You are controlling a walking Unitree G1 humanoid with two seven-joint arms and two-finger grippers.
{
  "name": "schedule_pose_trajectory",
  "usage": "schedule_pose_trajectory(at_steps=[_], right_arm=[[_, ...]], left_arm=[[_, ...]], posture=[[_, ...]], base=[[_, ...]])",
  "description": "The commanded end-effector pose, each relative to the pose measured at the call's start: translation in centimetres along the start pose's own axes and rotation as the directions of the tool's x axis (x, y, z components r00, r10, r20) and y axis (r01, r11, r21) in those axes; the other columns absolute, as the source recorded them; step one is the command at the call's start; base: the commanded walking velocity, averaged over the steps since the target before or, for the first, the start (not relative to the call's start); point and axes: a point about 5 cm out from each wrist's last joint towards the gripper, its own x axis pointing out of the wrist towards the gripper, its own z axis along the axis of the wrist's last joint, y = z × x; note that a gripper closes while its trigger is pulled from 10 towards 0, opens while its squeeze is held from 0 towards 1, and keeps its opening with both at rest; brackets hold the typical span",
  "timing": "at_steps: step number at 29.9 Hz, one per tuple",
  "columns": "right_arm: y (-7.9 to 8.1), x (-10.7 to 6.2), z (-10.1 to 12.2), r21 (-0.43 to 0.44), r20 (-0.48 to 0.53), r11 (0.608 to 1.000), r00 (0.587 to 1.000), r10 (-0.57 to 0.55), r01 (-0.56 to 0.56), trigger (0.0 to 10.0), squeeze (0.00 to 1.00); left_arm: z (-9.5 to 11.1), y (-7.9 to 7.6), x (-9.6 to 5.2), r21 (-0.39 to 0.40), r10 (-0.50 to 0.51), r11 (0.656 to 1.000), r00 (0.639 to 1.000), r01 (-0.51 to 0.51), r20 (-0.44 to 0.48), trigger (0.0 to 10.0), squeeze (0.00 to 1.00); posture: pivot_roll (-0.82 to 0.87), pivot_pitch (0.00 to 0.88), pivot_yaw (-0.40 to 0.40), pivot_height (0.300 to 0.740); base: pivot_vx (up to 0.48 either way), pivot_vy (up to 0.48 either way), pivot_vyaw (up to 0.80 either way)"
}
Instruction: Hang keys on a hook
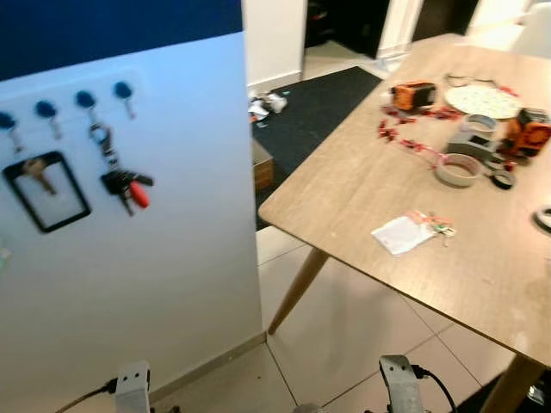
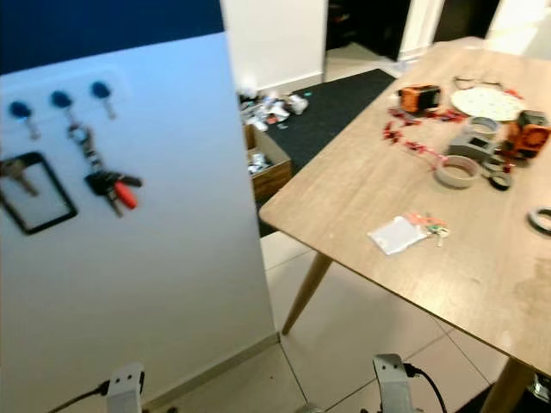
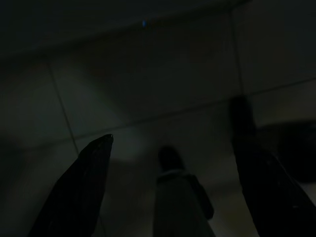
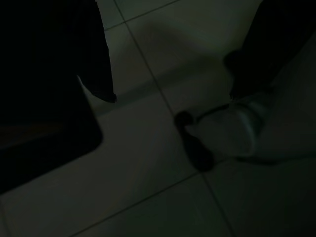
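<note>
Well above the left gripper (image 3: 170,148), spread and moving over dark floor, keys (image 1: 123,183) hang on a hook (image 1: 86,101); the right gripper (image 4: 170,94) likewise hangs spread.

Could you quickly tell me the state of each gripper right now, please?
Left gripper: open, empty, over the floor tiles.
Right gripper: open, empty, over the floor.

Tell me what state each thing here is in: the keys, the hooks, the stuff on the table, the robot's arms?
Bunch of keys: hanging from a hook, red fob lowest.
Single key: hanging on the white panel, inside a black loop.
Rightmost hook: free.
Tape roll: lying flat on the table.
White card: flat near the table edge.
Left end effector: open, moving above floor tiles.
Right end effector: open, moving above floor tiles.
</note>
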Motion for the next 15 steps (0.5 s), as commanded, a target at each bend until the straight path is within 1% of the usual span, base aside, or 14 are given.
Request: schedule_pose_trajectory(at_steps=[1,15], right_arm=[[0.53,0.04,-0.11,0.010,-0.005,1.000,1.000,0.015,-0.015,10.0,0.00],[0.65,0.06,0.09,0.006,0.002,1.000,1.000,0.025,-0.025,10.0,0.00]], left_arm=[[-1.38,0.68,-0.32,-0.002,0.022,1.000,0.999,-0.022,-0.035,10.0,0.00],[-1.47,0.66,-0.32,-0.001,0.023,1.000,0.999,-0.023,-0.034,10.0,0.00]], posture=[[-0.13,0.054,0.087,0.740],[-0.13,0.054,0.085,0.740]], base=[[0.000,0.000,-0.79],[0.000,0.000,-0.79]])
